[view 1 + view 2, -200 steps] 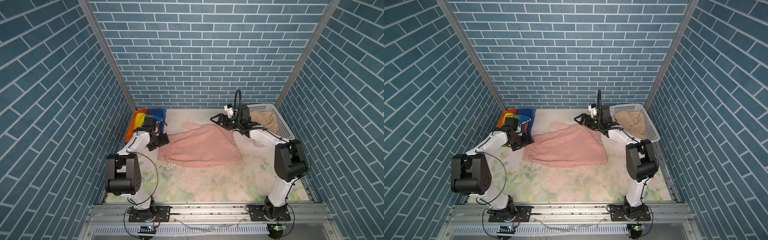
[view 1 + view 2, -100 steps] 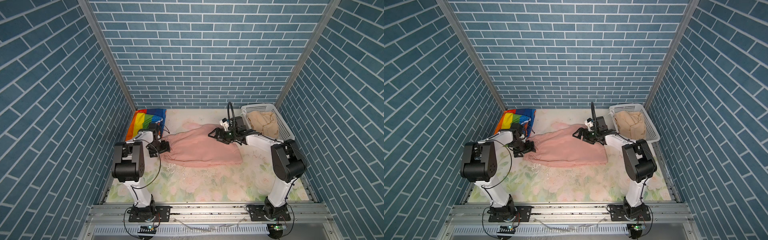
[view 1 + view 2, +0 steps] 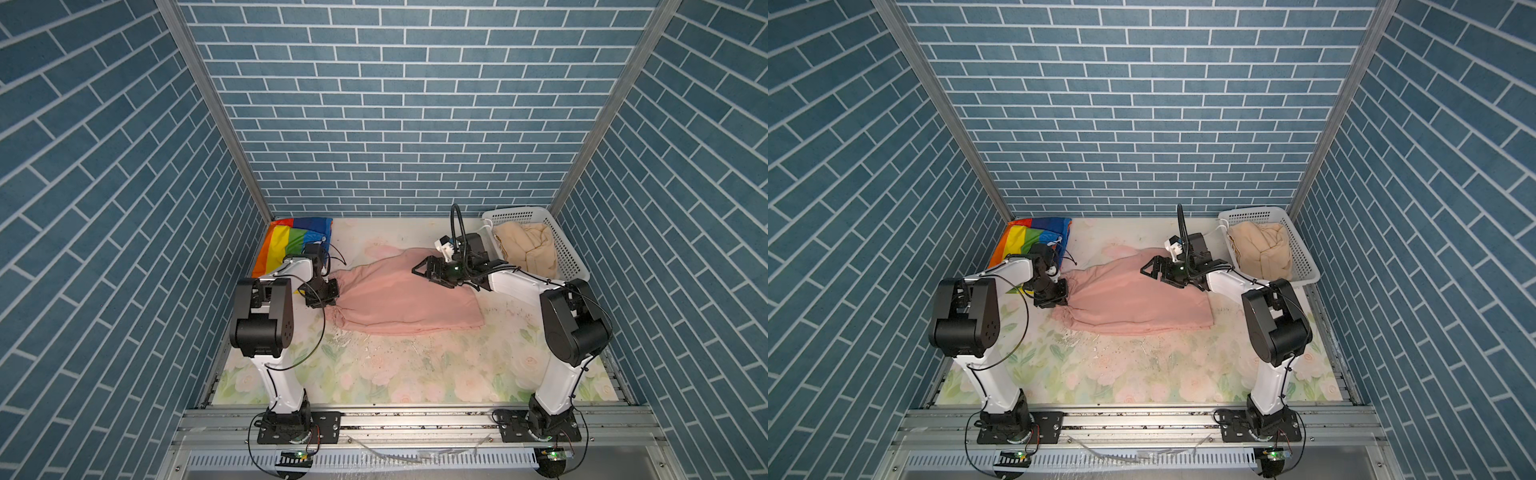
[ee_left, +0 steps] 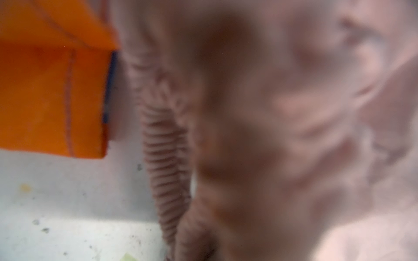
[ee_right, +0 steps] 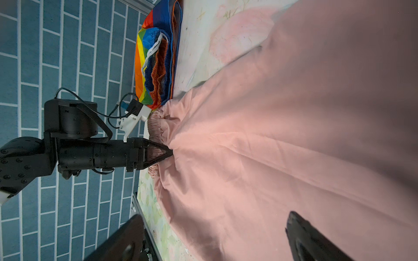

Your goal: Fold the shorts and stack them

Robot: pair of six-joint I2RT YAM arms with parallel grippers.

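Pink shorts (image 3: 407,299) are lying spread on the floral tabletop (image 3: 374,374), mid-field. They are sitting between the folded rainbow-striped shorts (image 3: 291,243) in the far left corner and the white basket (image 3: 571,257) holding the beige shorts (image 3: 525,249) at far right.

Left hand (image 5: 169,154): jaws are pinching shut on the pink cloth just inside the gathered waistband (image 5: 156,126); creases are fanning out from the pinch. Right hand (image 3: 426,270): jaws are standing wide apart, gripping nothing, hovering over the middle of the pink panel.

Risks, as judged:
- The left pinch is taking only a small bite, so it is probably catching just the top layer, or risking a slip under tension, and either is leaving a ragged fold.
- Pulling at the waist is risking a drag on the neighbouring rainbow pair, upsetting its fold.
- A right-hand grasp landing mid-panel rather than at a hem corner is likely skewing the fold line.

Orientation: the long axis is running left to right across the tabletop. The waistband is pointing left, just beside the rainbow pair, and the leg hems (image 3: 471,318) are pointing right toward the basket
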